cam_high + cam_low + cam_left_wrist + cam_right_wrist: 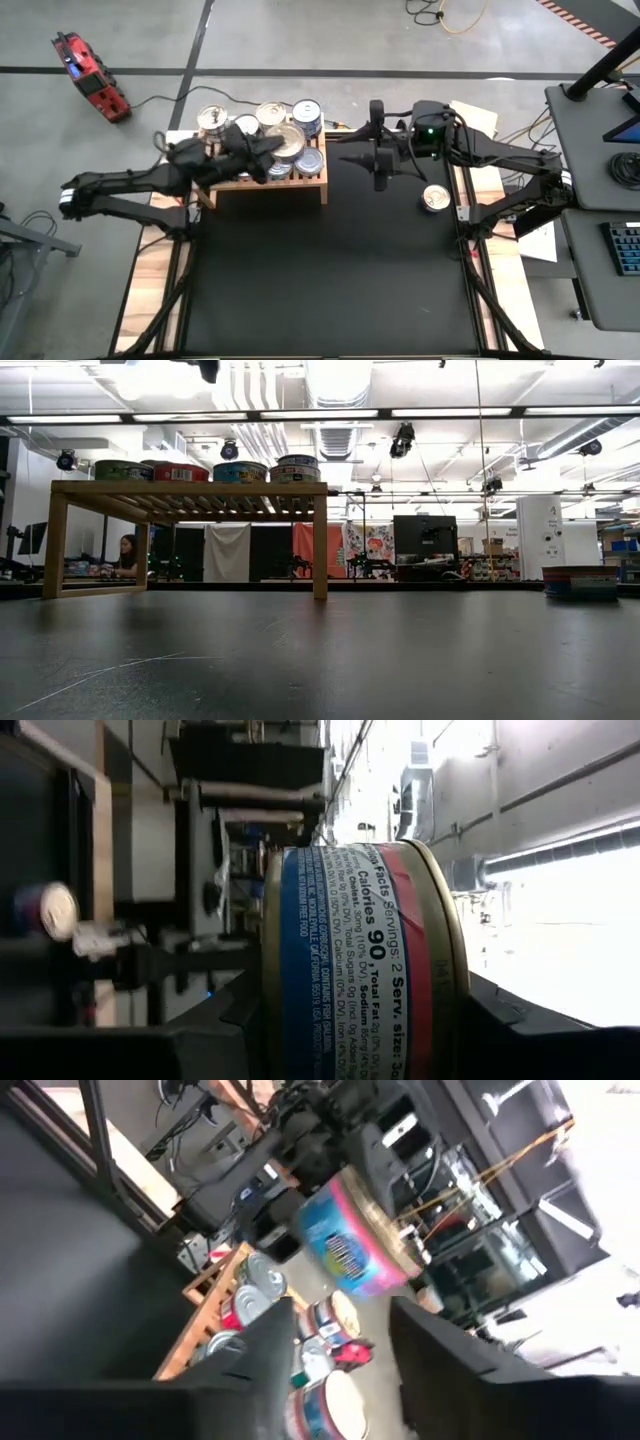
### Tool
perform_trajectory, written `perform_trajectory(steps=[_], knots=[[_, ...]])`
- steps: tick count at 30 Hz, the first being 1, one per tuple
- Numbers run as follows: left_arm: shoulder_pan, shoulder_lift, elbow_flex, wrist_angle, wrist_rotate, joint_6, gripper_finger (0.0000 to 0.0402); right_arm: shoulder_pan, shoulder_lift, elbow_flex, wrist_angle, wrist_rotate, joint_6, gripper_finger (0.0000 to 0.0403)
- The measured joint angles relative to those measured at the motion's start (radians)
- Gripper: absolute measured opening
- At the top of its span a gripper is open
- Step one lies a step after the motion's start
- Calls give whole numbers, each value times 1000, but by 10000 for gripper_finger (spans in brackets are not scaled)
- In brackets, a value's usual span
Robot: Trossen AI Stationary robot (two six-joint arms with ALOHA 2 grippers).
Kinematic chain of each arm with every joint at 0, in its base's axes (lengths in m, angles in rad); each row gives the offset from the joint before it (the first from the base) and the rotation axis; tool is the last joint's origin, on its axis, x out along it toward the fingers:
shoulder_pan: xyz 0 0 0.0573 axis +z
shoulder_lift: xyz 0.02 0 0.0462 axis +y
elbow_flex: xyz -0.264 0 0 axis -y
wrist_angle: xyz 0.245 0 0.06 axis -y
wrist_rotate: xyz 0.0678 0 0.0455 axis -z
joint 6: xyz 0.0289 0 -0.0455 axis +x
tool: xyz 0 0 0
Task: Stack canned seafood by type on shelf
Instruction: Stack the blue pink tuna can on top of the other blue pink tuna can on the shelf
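The wooden shelf (268, 186) stands at the upper left of the black table mat (330, 270) in the high view, its slatted top crowded with tins of seafood (297, 140). In the low view the shelf (190, 490) sits at the upper left, with four tins (240, 471) lined up along its top.

The left gripper (262, 150) reaches in from the left and hangs over the shelf's middle. Its fingers are pinching a blue-and-red labelled tin (365, 960), which fills the centre of the left wrist view between the two dark fingers (215, 1030). The right wrist view shows that same tin (352, 1245) held aloft above the shelf's tins.

The right gripper (345, 158) sits just to the right of the shelf, above the mat and pointing toward it. Its fingers (262, 1350) stand apart with nothing between them, the shelf's tins showing beyond the gap.

One lone tin (435, 199) rests on the mat's right edge, to the lower right of the right gripper and well apart from the shelf.
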Motion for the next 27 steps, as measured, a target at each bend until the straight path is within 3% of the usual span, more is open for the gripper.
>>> perform_trajectory(steps=[7,13,18,27], knots=[[-43,161,0,291,3,-96,169,28,0,0,6,1,-121,256],[-56,269,0,436,42,-153,169,43,0,0,6,29,-198,300],[-65,329,0,510,54,-183,169,43,4,0,-3,54,-223,310],[-72,365,0,535,64,-189,169,69,55,-1,-11,53,-280,282]])
